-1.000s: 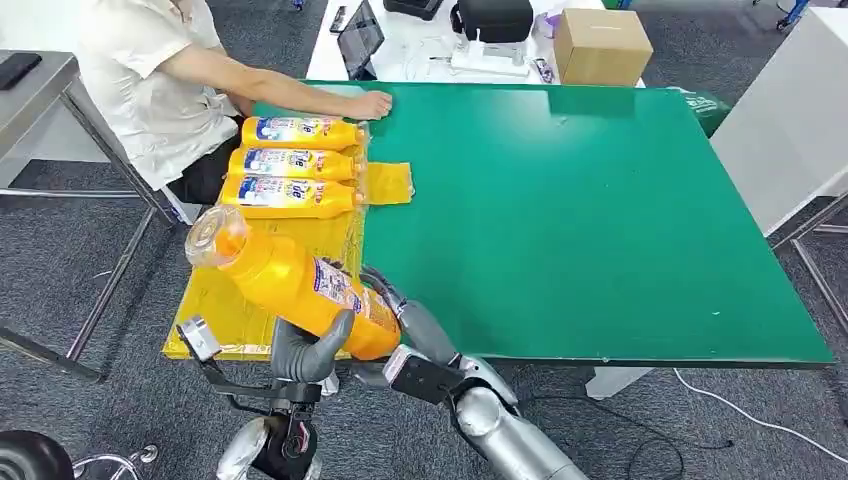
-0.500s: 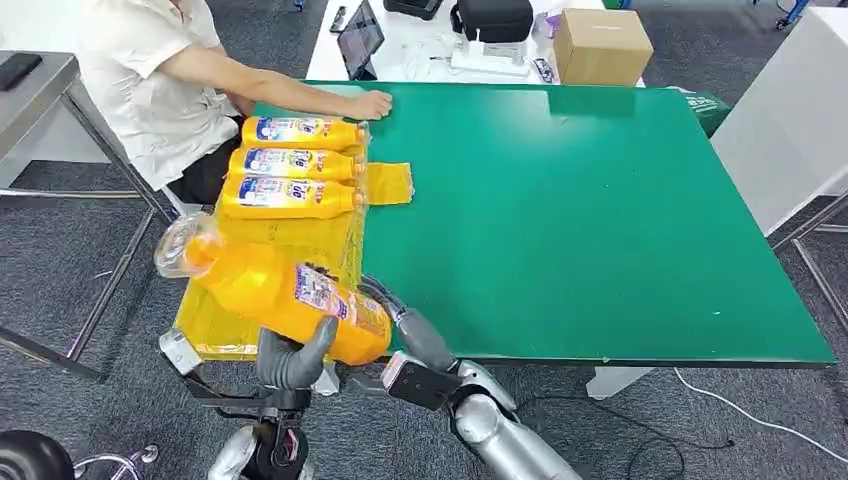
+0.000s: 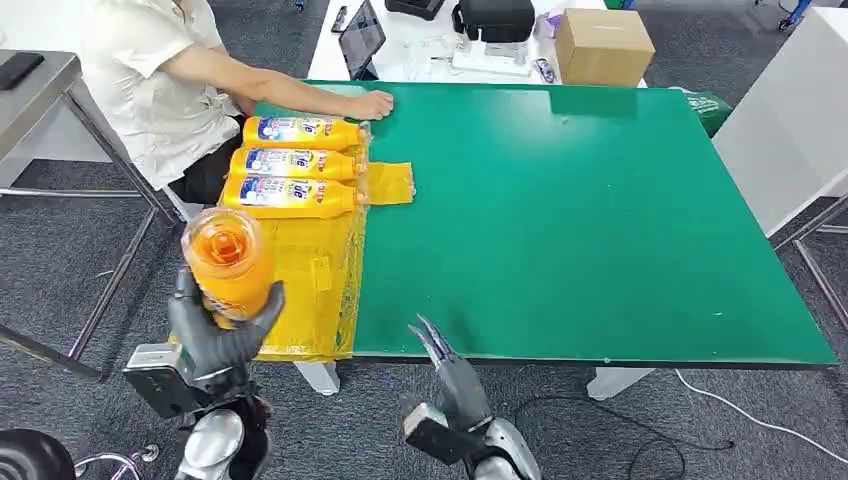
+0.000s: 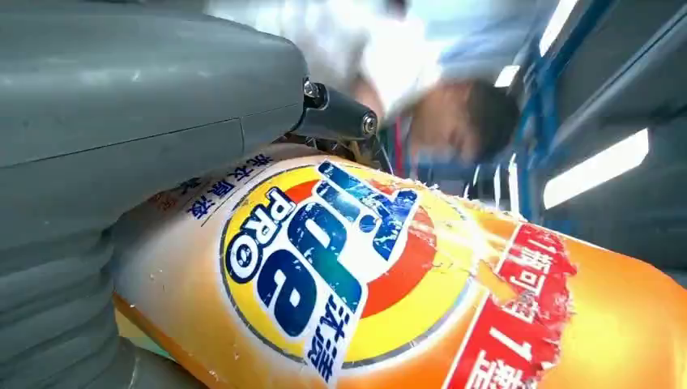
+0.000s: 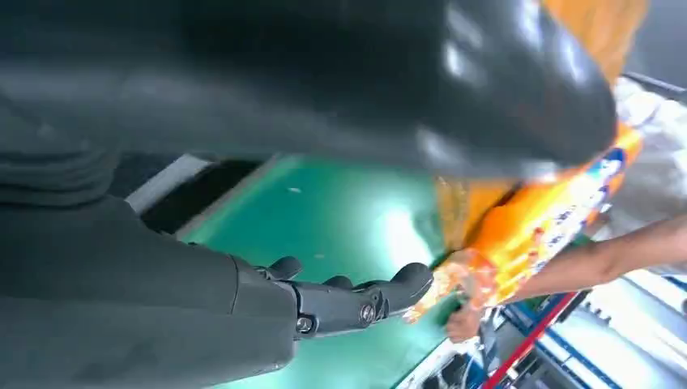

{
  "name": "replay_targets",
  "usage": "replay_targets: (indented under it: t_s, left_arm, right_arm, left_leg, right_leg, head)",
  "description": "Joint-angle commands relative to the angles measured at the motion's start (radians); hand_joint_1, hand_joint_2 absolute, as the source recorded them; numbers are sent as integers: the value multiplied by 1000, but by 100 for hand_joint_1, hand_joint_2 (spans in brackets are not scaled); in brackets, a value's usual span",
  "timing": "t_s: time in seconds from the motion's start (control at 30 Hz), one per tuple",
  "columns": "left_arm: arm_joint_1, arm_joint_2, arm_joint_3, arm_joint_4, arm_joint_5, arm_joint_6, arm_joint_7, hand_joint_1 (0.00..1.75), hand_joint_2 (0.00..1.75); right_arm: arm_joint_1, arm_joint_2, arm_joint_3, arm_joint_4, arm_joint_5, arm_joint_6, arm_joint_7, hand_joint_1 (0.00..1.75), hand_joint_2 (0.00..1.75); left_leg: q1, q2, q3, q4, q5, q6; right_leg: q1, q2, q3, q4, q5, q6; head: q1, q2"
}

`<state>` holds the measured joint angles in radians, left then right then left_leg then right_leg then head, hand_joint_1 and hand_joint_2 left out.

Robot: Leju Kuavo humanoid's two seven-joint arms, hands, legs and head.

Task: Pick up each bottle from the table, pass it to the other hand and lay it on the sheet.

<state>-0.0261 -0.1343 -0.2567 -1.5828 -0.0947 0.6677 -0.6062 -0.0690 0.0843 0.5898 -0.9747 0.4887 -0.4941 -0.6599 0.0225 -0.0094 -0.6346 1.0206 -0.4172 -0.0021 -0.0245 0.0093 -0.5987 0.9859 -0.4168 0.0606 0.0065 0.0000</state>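
The green table (image 3: 600, 220) is taking up most of the head view, with a yellow sheet (image 3: 310, 270) lying along its left side and reaching the near edge. A person in a white shirt (image 3: 150, 80) is sitting at the far left corner, one hand (image 3: 372, 103) resting on the table top. Three orange bottles (image 3: 290, 162) are lying side by side on the far end of the sheet, caps pointing right, each touching its neighbour. A cardboard box (image 3: 603, 45) is standing on a white table beyond the green one.

The left hand (image 3: 215, 335) is gripping a fourth orange bottle (image 3: 228, 262), fingers wrapped around its body, holding it upright over the near left corner of the sheet; its clear cap is facing the camera. In the left wrist view the bottle's label (image 4: 340, 267) is sitting close against the thumb (image 4: 146, 138).

The right hand (image 3: 448, 368) is holding nothing, its fingers (image 5: 381, 296) extended and slightly apart, just off the table's near edge.
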Motion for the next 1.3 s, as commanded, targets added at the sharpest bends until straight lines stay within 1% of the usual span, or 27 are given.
replay_targets:
  t_s: [0.03,0.1,0.17,0.23,0.27,0.3,0.33,0.37,0.4,0.43,0.47,0.5,0.57,0.6,0.63,0.67,0.73,0.8,0.9,1.0,1.07,1.1,1.13,1.17,1.2,1.23,1.3]
  left_arm:
    - [-23,30,57,17,-24,11,7,175,175]
    - [-23,30,57,17,-24,11,7,175,175]
    - [-23,30,57,17,-24,11,7,175,175]
    - [-27,-31,162,44,-265,30,5,175,175]
    - [-46,-16,157,78,-332,30,49,175,175]
    - [-63,-21,194,128,-507,30,93,175,175]
    - [-89,-21,200,181,-580,30,129,175,175]
    - [-146,-13,209,291,-670,30,185,175,175]
    - [-192,-37,264,370,-812,30,179,175,175]
    - [-225,-43,281,435,-843,30,167,175,175]
    - [-303,-19,233,601,-828,30,190,175,175]
    - [-382,10,167,749,-824,22,232,175,175]
    - [-470,42,86,903,-937,30,317,175,175]
    - [-498,40,72,952,-932,17,335,175,175]
    - [-512,34,68,972,-899,-22,326,175,175]
    - [-526,33,54,989,-875,-77,333,175,175]
    - [-543,47,18,1010,-898,-104,382,175,175]
    - [-559,56,5,1030,-910,-112,408,175,175]
    - [-570,59,5,1048,-909,-122,414,175,175]
    - [-609,60,2,1115,-908,-174,444,152,175]
    - [-628,51,17,1153,-880,-228,446,127,175]
    - [-632,50,17,1163,-877,-241,447,120,175]
    - [-636,47,18,1180,-872,-262,445,91,175]
    - [-634,41,31,1190,-843,-296,415,73,175]
    - [-631,38,47,1198,-809,-344,390,45,175]
    - [-627,34,60,1199,-781,-379,380,37,175]
    - [-627,34,60,1199,-781,-379,380,37,175]
  right_arm:
    - [35,-33,-19,-16,8,-10,5,0,0]
    - [35,-33,-19,-16,8,-10,5,0,0]
    - [35,-33,-19,-16,8,-10,5,0,0]
    - [48,-38,1,-15,25,-38,12,0,0]
    - [60,-34,5,-22,7,-39,5,0,0]
    - [69,-25,1,-35,-42,-10,-13,0,0]
    - [68,-20,8,-40,-45,-7,-16,0,0]
    - [61,-7,15,-46,-56,0,-23,0,0]
    - [52,4,21,-49,-79,23,-35,0,0]
    - [45,11,27,-50,-84,30,-38,0,0]
    - [34,21,34,-53,-95,36,-38,0,0]
    - [26,24,47,-62,-113,41,-38,0,0]
    - [9,28,57,-39,-125,50,-38,0,0]
    - [3,25,61,-28,-129,37,-38,0,0]
    - [0,25,59,-16,-142,29,-38,0,0]
    - [1,19,64,-18,-163,20,-38,0,0]
    - [3,14,74,-25,-198,14,-38,0,0]
    - [2,14,80,-28,-213,10,-38,0,0]
    - [1,17,82,-28,-220,14,-38,0,0]
    - [-4,20,93,-28,-231,27,-38,0,0]
    - [-7,21,95,-22,-239,38,-38,0,0]
    - [-8,22,95,-19,-241,43,-38,0,0]
    - [-9,22,96,-14,-242,48,-38,0,0]
    - [-10,21,98,-11,-249,55,-38,0,0]
    - [-10,18,103,-10,-252,54,-38,0,0]
    - [-10,16,107,-11,-257,50,-38,0,0]
    - [-10,16,107,-11,-257,50,-38,0,0]
  left_leg:
    - [0,1,4,-1,-2,1]
    - [0,1,2,-1,-1,1]
    - [0,0,3,-1,-1,1]
    - [0,0,2,-1,0,1]
    - [0,1,4,-1,-1,1]
    - [0,0,3,-1,-1,1]
    - [0,0,6,-2,-1,1]
    - [0,-1,4,-1,-1,1]
    - [0,-2,4,-2,0,1]
    - [0,-2,6,-2,0,1]
    - [0,-2,4,-2,1,1]
    - [0,-1,6,-2,1,1]
    - [0,-6,6,-3,3,1]
    - [0,-8,6,-3,3,1]
    - [0,-10,7,-4,4,1]
    - [1,-8,4,-2,5,2]
    - [1,-2,3,-1,4,1]
    - [1,-3,4,-1,3,1]
    - [1,1,3,-1,3,0]
    - [1,-1,5,-1,2,0]
    - [1,-1,2,0,3,0]
    - [1,0,3,0,3,0]
    - [1,0,2,0,3,0]
    - [1,1,3,0,2,1]
    - [1,0,3,0,3,0]
    - [1,0,4,-1,3,1]
    - [0,1,3,-1,3,0]
  right_leg:
    - [1,-1,5,-1,-2,-3]
    - [0,0,2,-1,-1,-2]
    - [1,-1,3,-1,-1,-2]
    - [0,-1,2,-1,0,-1]
    - [1,-1,4,-1,-1,-2]
    - [1,-1,3,-1,-1,-2]
    - [1,-2,6,-2,-2,-3]
    - [1,-3,5,-1,-1,-3]
    - [0,-4,5,-1,-1,-2]
    - [1,-4,6,-2,-1,-3]
    - [0,-3,4,-1,0,-2]
    - [1,-3,6,-1,-1,-3]
    - [1,-7,7,-2,0,-4]
    - [1,-10,7,-2,0,-4]
    - [1,-12,9,-3,0,-5]
    - [1,-9,6,-2,0,-3]
    - [1,-4,4,-1,2,-4]
    - [1,-6,5,-1,1,-4]
    - [1,-1,4,-1,2,-4]
    - [2,-3,6,0,0,-5]
    - [1,-2,3,0,1,-3]
    - [1,-2,4,0,1,-4]
    - [1,-2,2,0,2,-3]
    - [2,-2,4,0,1,-4]
    - [2,-2,3,-1,2,-3]
    - [1,-2,5,-1,1,-4]
    - [1,-1,4,-1,2,-3]
  head:
    - [0,0]
    - [0,0]
    - [0,0]
    - [0,0]
    - [0,0]
    - [0,0]
    - [0,0]
    - [0,0]
    - [0,0]
    - [0,0]
    - [0,0]
    - [0,0]
    - [-1,0]
    - [0,0]
    - [1,0]
    - [1,0]
    - [0,0]
    - [0,0]
    - [0,0]
    - [0,0]
    - [0,0]
    - [0,0]
    - [0,0]
    - [0,0]
    - [0,0]
    - [0,0]
    - [0,0]
